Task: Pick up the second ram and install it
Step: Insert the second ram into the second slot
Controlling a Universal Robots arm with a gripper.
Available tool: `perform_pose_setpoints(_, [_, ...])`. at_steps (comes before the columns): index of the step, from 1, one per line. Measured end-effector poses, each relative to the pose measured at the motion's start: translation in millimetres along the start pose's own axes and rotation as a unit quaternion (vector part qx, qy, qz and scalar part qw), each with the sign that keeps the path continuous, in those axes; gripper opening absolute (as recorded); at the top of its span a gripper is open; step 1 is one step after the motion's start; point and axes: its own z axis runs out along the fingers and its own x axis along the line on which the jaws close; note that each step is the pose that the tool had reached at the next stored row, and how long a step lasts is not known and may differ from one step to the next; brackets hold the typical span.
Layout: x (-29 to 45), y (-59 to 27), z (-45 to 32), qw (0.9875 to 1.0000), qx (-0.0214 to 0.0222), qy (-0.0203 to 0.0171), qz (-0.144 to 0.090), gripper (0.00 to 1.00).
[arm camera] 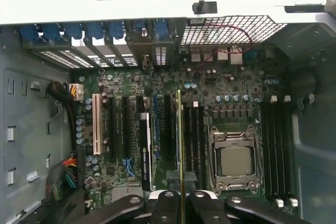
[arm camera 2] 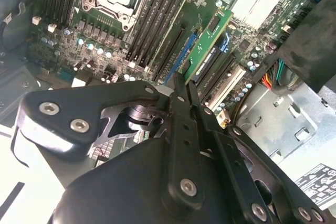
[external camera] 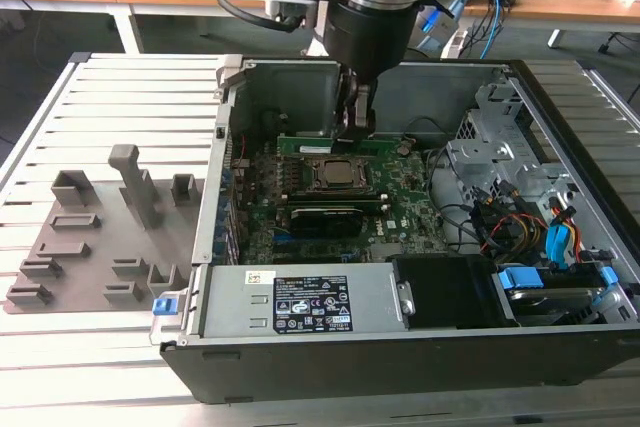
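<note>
Your gripper (arm camera: pixel 180 203), clamped on the second ram (arm camera: pixel 179 145), holds it edge-on over the motherboard's (arm camera: pixel 210 85) slots at frame centre; seating remains.

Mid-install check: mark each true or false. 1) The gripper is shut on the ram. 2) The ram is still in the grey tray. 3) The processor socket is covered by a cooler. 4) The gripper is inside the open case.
1) True: the gripper is shut on the ram, held on edge over the motherboard.
2) False: the ram is above the slots beside the socket; the tray sits outside the case.
3) False: the socket is bare, processor visible.
4) True.
</note>
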Motion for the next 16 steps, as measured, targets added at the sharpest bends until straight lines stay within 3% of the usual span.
perform_pose_setpoints(5, [-1.4,-6.7,1.2,1.0,0.0,0.0004,0.0,0.14])
perform_pose_setpoints(11, [-10.0,-11.9,5.6,1.0,0.0,0.0006,0.0,0.14])
perform_pose_setpoints(14, [-10.9,-12.0,8.9,1.0,-0.0001,-0.0022,0.0,0.14])
perform_pose_setpoints(15, [-11.0,-12.1,9.6,1.0,-0.0004,-0.0081,-0.001,0.14])
perform_pose_setpoints(16, [-11.0,-12.1,9.6,0.9996,-0.0012,-0.0267,-0.002,0.14])
